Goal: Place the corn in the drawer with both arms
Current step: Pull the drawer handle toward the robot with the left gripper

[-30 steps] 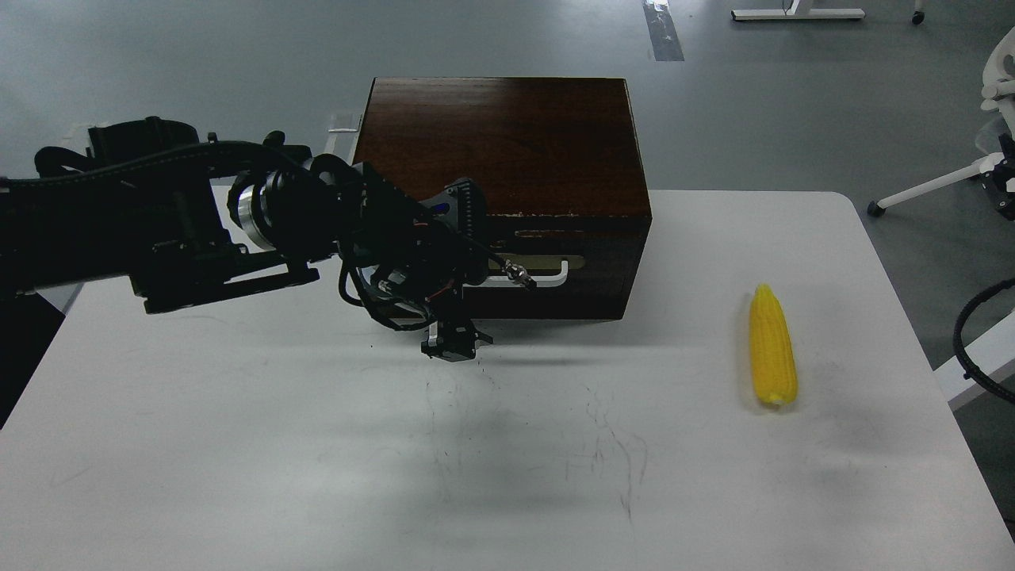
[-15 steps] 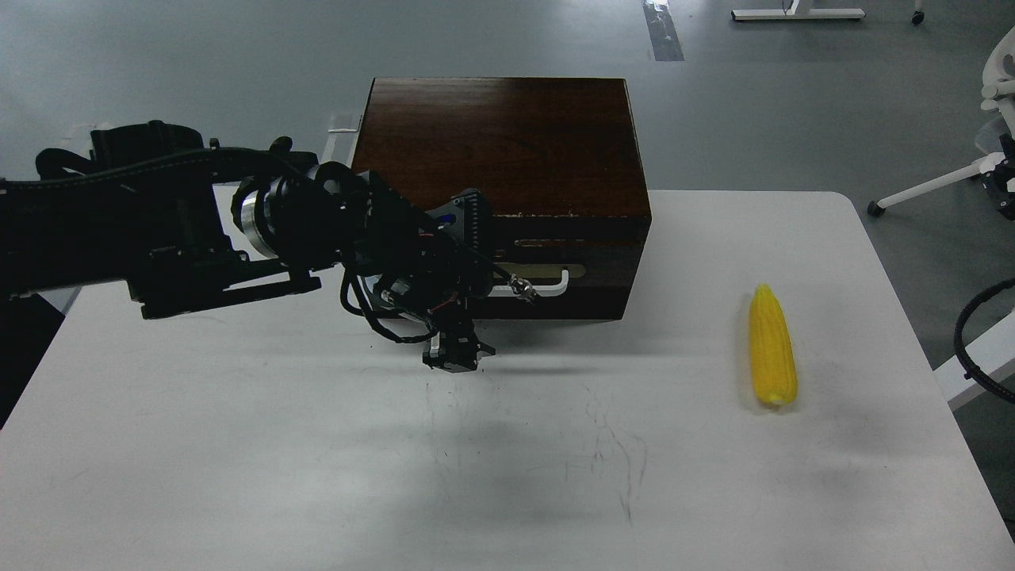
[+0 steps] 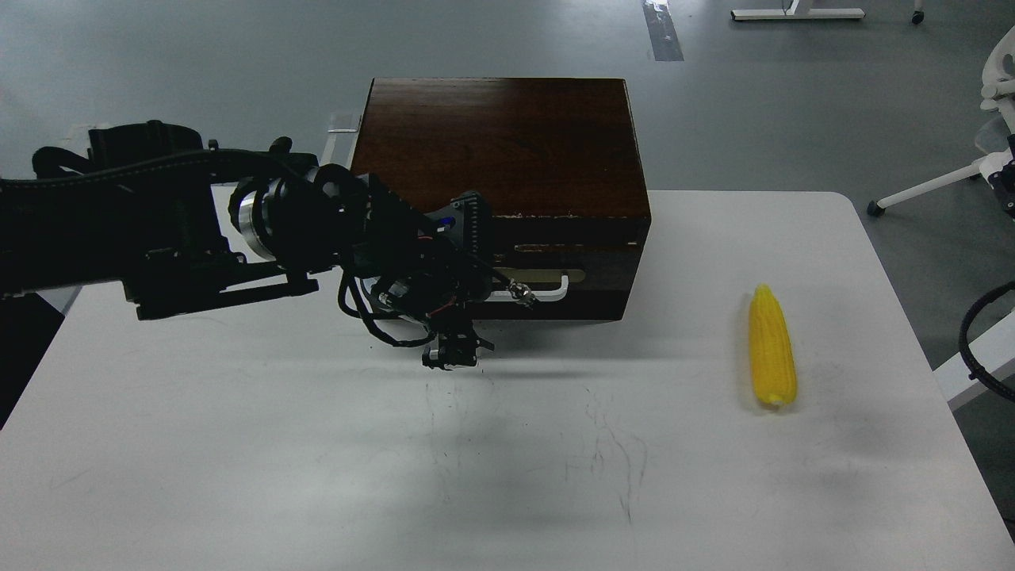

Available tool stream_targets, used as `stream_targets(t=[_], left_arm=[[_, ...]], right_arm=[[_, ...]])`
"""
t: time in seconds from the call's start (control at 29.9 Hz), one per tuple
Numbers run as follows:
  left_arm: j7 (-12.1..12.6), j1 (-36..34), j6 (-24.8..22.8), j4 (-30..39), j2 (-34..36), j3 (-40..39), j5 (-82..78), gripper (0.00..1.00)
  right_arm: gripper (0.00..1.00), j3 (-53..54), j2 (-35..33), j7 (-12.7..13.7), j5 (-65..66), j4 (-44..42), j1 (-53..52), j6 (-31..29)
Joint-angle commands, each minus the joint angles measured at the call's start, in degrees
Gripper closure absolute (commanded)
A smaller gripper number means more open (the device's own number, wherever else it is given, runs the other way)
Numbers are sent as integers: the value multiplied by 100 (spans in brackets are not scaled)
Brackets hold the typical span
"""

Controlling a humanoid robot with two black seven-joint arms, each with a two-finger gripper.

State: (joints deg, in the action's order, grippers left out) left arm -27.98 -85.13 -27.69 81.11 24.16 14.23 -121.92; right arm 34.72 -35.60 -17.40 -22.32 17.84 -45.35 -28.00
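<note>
Drawer shut, corn untouched.
Left gripper (image 3: 452, 353) hangs by the drawer (image 3: 555, 277) handle, too dark to tell its state; corn (image 3: 772, 347) lies well apart.

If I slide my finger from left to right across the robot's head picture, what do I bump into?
Left arm → its fingers → drawer handle → corn.
</note>
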Motion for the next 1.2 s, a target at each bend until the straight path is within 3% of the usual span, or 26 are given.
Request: stream_targets(t=[0.0, 1.17], left_arm=[[-2, 6, -17, 150, 19, 9, 10, 30], [-2, -47, -31, 493, 45, -43, 63, 30]], right_arm=[[0, 0, 1, 0, 0, 0, 0, 0], [0, 17, -17, 0, 0, -8, 0, 0]])
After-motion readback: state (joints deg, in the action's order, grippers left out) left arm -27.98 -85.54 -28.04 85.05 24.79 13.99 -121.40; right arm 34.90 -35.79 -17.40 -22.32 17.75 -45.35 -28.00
